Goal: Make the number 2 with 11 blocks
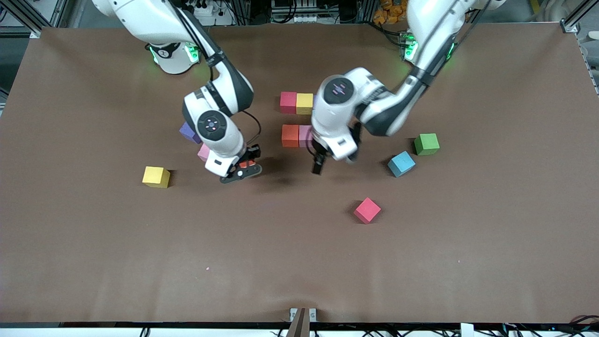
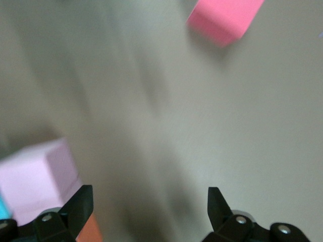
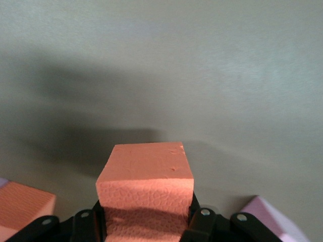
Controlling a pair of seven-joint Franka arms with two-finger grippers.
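Several blocks lie grouped mid-table, among them a red one touching a yellow one, and nearer the camera an orange one touching a pink one. My right gripper hangs just above the table, toward the right arm's end from that group, shut on an orange block. My left gripper hovers open and empty beside the pink block. Loose blocks: yellow, purple, pink, light blue, red.
A green cube sits beside the light blue block toward the left arm's end. The purple and loose pink blocks are partly hidden under the right arm. The brown table stretches wide toward the camera.
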